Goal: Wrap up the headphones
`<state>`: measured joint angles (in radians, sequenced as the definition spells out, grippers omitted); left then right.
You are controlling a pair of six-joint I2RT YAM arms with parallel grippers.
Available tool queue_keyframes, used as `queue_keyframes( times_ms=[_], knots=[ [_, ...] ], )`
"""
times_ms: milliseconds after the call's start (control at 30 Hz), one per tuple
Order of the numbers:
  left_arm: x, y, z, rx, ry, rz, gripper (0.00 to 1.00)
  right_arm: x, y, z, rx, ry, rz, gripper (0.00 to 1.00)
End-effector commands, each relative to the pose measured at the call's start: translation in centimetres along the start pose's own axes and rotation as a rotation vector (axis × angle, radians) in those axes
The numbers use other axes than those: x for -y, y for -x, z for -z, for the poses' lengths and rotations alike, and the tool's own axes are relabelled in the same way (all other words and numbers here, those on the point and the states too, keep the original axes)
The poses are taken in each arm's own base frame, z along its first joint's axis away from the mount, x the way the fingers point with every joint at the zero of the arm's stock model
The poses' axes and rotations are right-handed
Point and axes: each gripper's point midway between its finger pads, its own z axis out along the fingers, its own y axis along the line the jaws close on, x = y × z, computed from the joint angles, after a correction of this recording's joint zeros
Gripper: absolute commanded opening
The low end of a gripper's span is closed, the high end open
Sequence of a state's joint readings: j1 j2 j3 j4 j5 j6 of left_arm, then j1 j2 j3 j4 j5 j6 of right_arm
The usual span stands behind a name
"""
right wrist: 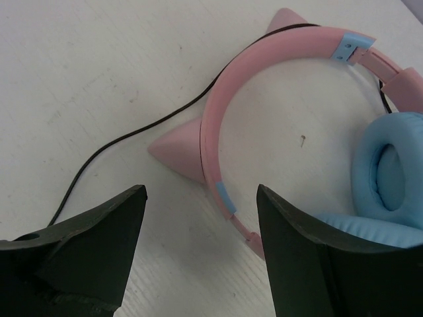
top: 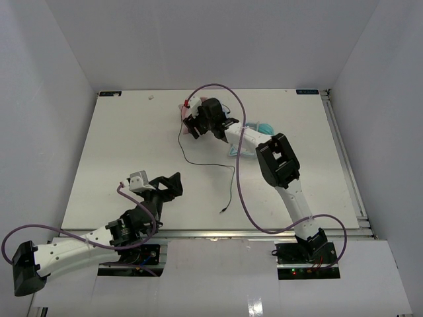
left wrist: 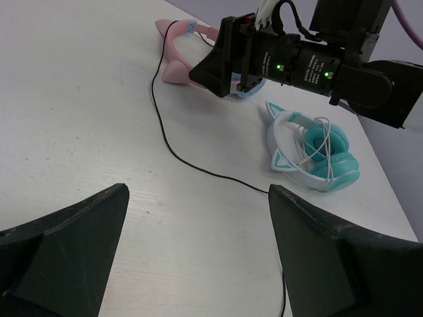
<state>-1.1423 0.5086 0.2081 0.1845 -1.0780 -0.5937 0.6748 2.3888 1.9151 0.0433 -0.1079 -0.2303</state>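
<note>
At the near edge of a white table [top: 119, 145], two arms are bolted side by side. The left gripper [left wrist: 198, 191] hovers well above the near-left of the surface, fingers spread wide and holding nothing. A thin black cable [top: 211, 164] trails loose across the middle of the tabletop, its free end lying nearest the arms. It runs far to the headphones [right wrist: 211, 132], a pink cat-ear band with light-blue cups lying flat at the table's far centre. The right gripper [right wrist: 199, 191] hangs directly above them, fingers parted on either side of the headband and unclenched; whether they touch it cannot be told. Just right of it lies a white cat-ear pair [left wrist: 310, 148] with teal cups, its white cord bundled on top. Plain white walls [top: 39, 66] enclose the table on the left, right and far sides.
</note>
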Motion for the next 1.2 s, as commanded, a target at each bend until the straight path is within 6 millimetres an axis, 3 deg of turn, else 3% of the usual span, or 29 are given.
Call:
queue_keyframes(
  times_ms=[0, 167, 300, 433, 700, 900, 1133, 1167],
  knots=[
    [0.6, 0.3, 0.1, -0.005, -0.02, 0.026, 0.97, 0.5, -1.1, -1.0, -0.021, -0.016, 0.053, 0.74],
    [0.5, 0.4, 0.2, -0.001, -0.022, 0.033, 0.97, 0.4, -3.1, -1.4, -0.072, -0.007, 0.082, 0.73],
    [0.5, 0.4, 0.2, -0.001, -0.022, 0.033, 0.97, 0.2, -4.8, -1.1, -0.125, 0.009, 0.098, 0.65],
    [0.5, 0.4, 0.1, -0.001, -0.02, 0.032, 0.97, 0.2, -5.1, -0.9, -0.137, 0.012, 0.117, 0.6],
    [0.5, 0.4, 0.2, -0.001, -0.022, 0.038, 0.97, 1.5, -4.6, -0.7, -0.159, -0.018, 0.184, 0.63],
    [0.5, 0.5, 0.2, 0.0, -0.02, 0.041, 0.97, 2.7, -7.3, -1.5, -0.237, -0.073, 0.242, 0.62],
    [0.4, 0.5, 0.2, 0.001, -0.018, 0.038, 0.97, 2.1, -7.6, -1.2, -0.238, -0.042, 0.245, 0.44],
    [0.4, 0.5, 0.2, 0.003, -0.017, 0.039, 0.97, 1.7, -7.3, -1.0, -0.229, -0.023, 0.242, 0.37]
  ],
)
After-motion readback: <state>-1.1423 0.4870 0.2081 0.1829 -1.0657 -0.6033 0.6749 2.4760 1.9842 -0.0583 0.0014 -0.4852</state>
